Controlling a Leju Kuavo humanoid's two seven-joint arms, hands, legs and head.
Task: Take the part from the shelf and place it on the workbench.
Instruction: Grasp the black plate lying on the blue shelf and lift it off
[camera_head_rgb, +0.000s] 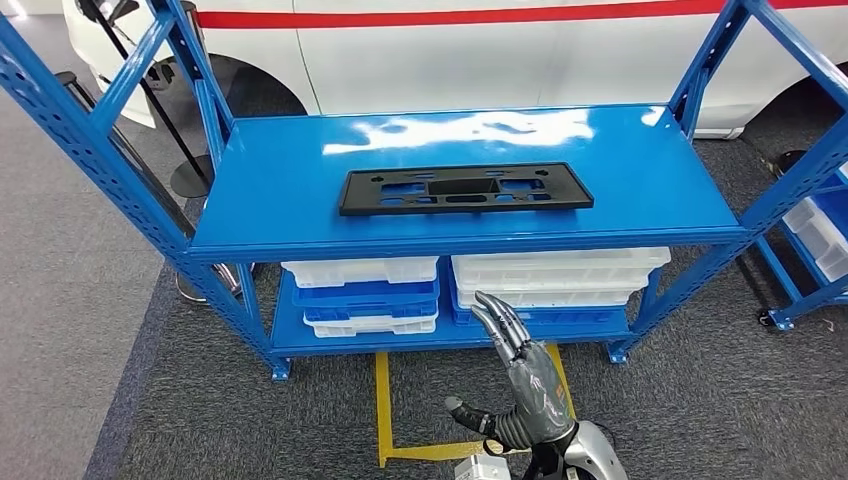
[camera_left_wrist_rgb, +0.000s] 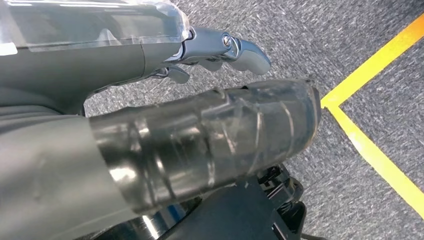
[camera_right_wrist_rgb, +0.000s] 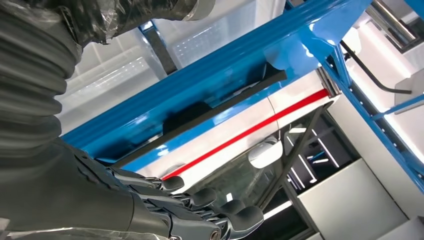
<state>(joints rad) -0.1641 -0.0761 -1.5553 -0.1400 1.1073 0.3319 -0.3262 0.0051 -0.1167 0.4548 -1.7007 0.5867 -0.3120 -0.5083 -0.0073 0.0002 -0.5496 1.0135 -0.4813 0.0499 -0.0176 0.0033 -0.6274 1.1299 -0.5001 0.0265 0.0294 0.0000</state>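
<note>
On the blue shelf's (camera_head_rgb: 300, 190) top deck the black part (camera_head_rgb: 465, 189) lies flat, untouched. Right hand (camera_head_rgb: 520, 375) below and in front — fingers extended, thumb apart, holding nothing. Left hand (camera_left_wrist_rgb: 220, 50) over grey carpet (camera_left_wrist_rgb: 350, 40) — apparently empty, fingers partly hidden.

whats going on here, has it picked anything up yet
Not yet. A humanoid robot faces a blue shelf, and the black plastic part lies flat on its top level, untouched. The right hand is raised in front of the shelf, below the top level, fingers apart and holding nothing. The left hand hangs over the grey carpet, also holding nothing. White and blue bins sit on the lower level.
</note>
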